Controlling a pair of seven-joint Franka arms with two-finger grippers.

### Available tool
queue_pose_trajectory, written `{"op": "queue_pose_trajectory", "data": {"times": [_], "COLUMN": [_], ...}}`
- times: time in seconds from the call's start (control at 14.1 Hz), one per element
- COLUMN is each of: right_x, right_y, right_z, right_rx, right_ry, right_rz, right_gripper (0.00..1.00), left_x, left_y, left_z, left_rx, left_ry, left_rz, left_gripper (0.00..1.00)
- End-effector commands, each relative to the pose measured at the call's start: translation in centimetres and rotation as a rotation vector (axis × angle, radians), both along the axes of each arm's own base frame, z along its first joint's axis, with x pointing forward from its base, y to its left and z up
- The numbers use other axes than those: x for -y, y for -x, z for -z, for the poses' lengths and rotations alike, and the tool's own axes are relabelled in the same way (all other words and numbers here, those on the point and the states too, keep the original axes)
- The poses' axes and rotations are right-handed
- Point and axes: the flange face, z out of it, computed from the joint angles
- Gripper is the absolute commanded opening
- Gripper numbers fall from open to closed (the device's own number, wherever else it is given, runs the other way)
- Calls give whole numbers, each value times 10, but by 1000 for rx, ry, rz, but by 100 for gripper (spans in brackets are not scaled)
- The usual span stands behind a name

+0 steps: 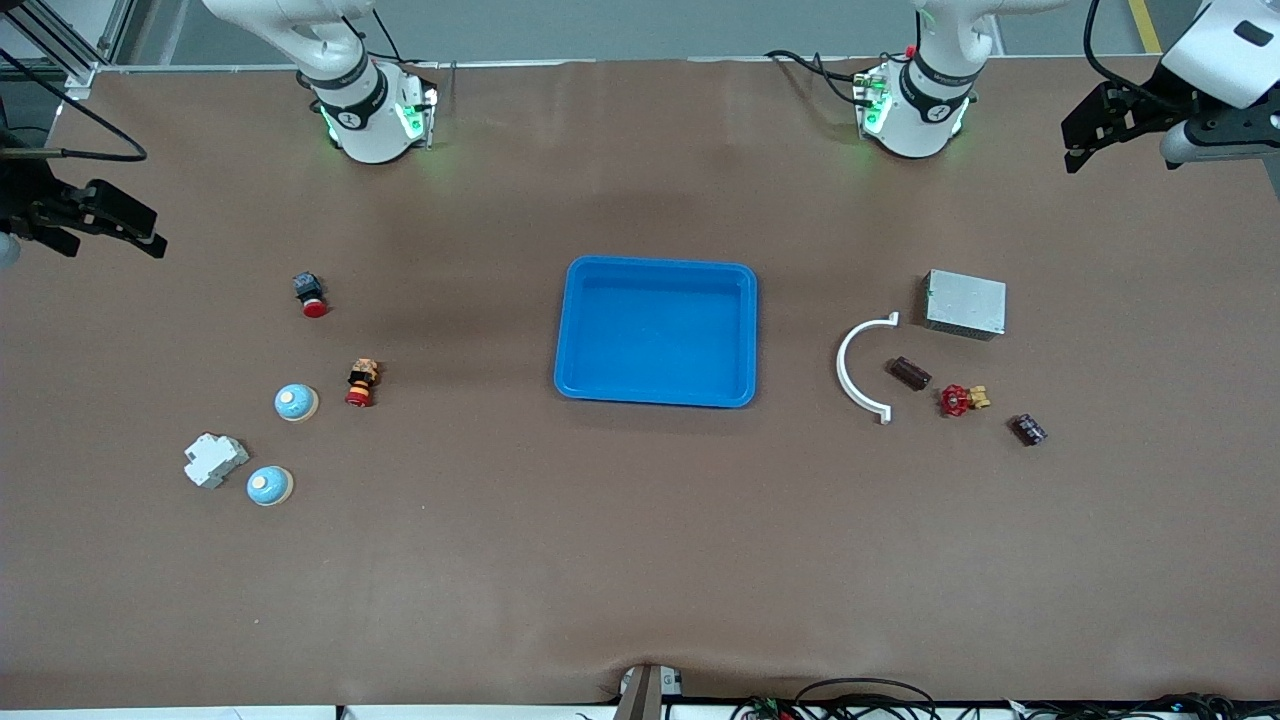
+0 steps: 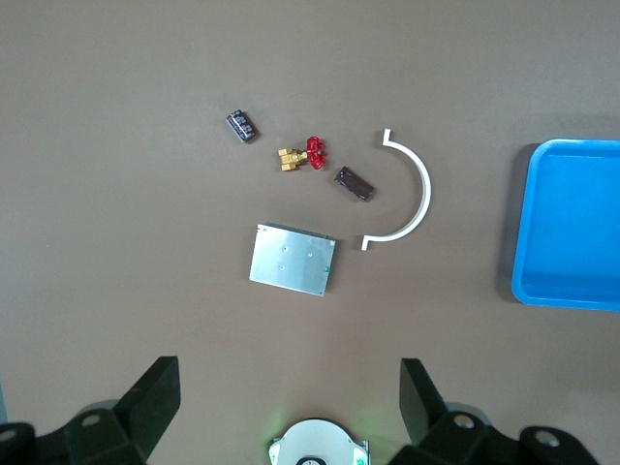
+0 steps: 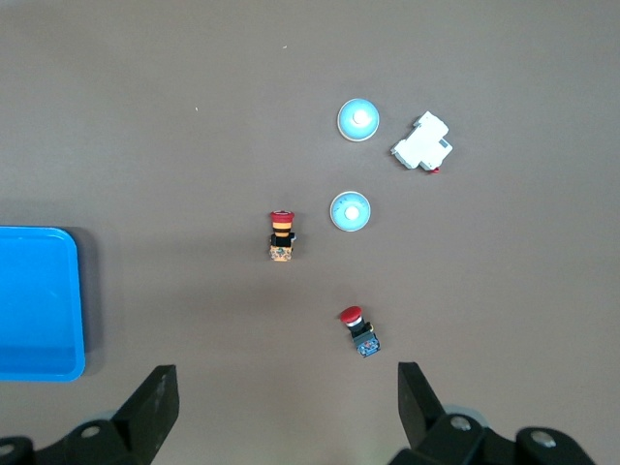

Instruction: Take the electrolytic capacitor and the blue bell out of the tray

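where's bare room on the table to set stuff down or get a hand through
Bare stretches lie between the blue tray and the white arc, between the tray and the orange-red button, and along the table nearer the front camera. The tray holds nothing. It is crowded around the two bells and around the capacitors flanking the red valve.

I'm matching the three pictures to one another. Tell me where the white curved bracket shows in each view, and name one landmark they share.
Front view: the white curved bracket lies toward the left arm's end of the table, between the blue tray and the dark capacitors.
Left wrist view: the bracket lies between the tray and the metal box.
Right wrist view: not in it.
Shared landmark: the blue tray, visible in all three.
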Motion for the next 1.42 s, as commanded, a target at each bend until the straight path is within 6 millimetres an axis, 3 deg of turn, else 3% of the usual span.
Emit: {"op": "queue_pose_trajectory", "data": {"times": [0.0,0.92,1.34], "right_x": [-3,-1,0], "right_y": [2,6,5], "right_z": [-5,-15,-16], "right_rx": [-3,-16,-8], "right_ry": [-7,4,11], "right_rz": [13,5,-3], "right_gripper": [100,100,100], "left_x": [7,0,-9], "left_y": [4,-4,-35], "left_z": [-4,-8,-13], "left_rx": [-3,15,28], "left_ry": [-8,67,70], "left_rz": [-12,-24,-47], "left_gripper": [100,100,100]}}
